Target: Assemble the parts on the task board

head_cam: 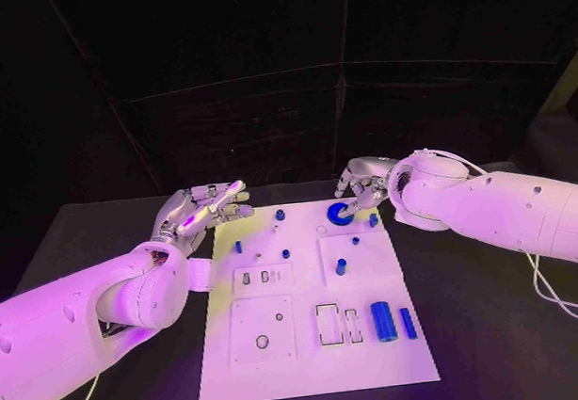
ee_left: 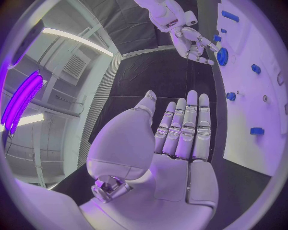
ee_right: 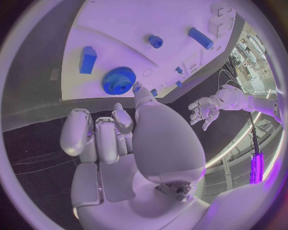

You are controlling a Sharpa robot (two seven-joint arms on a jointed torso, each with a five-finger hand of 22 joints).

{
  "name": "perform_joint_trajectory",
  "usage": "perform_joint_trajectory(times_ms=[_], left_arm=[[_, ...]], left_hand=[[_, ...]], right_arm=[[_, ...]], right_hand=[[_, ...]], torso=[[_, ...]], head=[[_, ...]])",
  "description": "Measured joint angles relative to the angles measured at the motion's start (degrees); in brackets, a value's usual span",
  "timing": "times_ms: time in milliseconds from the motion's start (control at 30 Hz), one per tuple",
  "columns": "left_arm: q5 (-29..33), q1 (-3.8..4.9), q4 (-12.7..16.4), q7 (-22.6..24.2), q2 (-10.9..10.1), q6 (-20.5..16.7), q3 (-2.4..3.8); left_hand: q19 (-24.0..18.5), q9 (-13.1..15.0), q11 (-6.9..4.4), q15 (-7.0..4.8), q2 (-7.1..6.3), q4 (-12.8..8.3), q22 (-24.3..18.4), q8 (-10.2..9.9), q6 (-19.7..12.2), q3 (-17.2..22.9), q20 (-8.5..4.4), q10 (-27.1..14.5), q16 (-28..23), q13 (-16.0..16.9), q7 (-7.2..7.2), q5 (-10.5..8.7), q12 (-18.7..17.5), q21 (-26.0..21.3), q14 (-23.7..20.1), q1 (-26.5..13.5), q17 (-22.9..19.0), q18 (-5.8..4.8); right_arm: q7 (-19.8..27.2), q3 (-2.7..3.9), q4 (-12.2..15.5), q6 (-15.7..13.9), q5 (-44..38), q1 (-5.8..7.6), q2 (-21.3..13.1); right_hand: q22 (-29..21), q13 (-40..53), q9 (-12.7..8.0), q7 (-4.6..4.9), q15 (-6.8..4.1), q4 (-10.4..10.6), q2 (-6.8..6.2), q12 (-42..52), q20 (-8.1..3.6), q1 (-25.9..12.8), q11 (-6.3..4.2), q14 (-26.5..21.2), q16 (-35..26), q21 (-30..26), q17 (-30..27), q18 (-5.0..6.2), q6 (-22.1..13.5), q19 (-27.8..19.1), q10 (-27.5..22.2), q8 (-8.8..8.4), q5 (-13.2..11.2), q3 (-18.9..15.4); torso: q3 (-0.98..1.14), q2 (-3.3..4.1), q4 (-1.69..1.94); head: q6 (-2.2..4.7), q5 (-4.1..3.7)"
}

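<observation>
Counter (head_cam: pixel 492 333): black, matte surface. Lying directly on it:
- One task board (head_cam: pixel 318 372), a white rectangular plate, lying flat along the counter's middle, long sides running from the near edge toward the far edge. Its far short edge stops short of the counter's far edge; bare black counter shows on both long sides.
- White cables (head_cam: pixel 571 303) trailing over the counter's right part, well apart from the board.

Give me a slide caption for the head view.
Both hands, left and right, hover at the far end of the task board, the left open, the right with its fingers curled beside a blue gear.
</observation>
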Motion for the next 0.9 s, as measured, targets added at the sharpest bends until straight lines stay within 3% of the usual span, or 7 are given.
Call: perform_joint_trajectory(times_ms=[67,500,900], left_arm=[[0.0,0.00,0.0,0.0,0.0,0.0,0.00],[0.0,-0.02,-0.3,-0.1,0.2,0.2,-0.02],[0.0,-0.02,-0.5,-0.1,0.3,0.3,-0.03]], left_hand=[[0.0,0.0,0.00,0.00,0.00,0.0,0.0,0.0,0.0,0.0,0.00,0.0,0.0,0.0,0.00,0.00,0.0,0.0,0.0,0.0,0.0,0.00],[0.0,0.0,0.00,0.00,0.00,0.0,-0.1,0.0,0.0,0.0,0.00,0.0,0.0,0.0,0.00,0.00,0.0,0.0,0.0,0.0,0.1,0.00],[0.0,0.0,0.00,0.00,0.00,0.0,-0.1,0.0,0.0,0.0,0.00,0.0,0.0,0.0,0.00,0.00,0.0,0.0,0.0,0.0,0.0,0.00]], right_arm=[[-0.1,0.00,-0.3,0.4,-0.4,0.00,0.2],[-0.3,-0.01,-1.7,2.7,-2.3,-0.06,1.0],[-0.3,0.04,-1.9,4.9,-3.3,-0.04,1.4]], right_hand=[[0.1,0.4,0.0,0.00,0.00,0.0,0.25,0.2,0.00,0.2,0.08,0.0,0.0,0.2,0.0,-0.91,0.0,0.0,0.3,0.00,0.0,0.0],[1.3,2.7,0.0,0.00,0.00,0.0,1.38,2.1,0.00,1.4,-0.02,0.0,0.2,0.9,0.3,-0.90,0.0,0.4,1.0,0.72,0.5,0.0],[1.7,3.4,0.0,0.00,0.00,-0.2,1.26,2.6,0.00,1.7,-0.02,0.0,0.2,0.9,0.2,-0.89,0.0,0.4,1.0,0.92,0.5,0.2]], torso=[[-0.02,0.00,0.00],[-0.03,0.00,0.01],[-0.02,0.00,0.01]], head=[[-0.08,0.00],[-0.52,-0.03],[-0.73,0.00]])
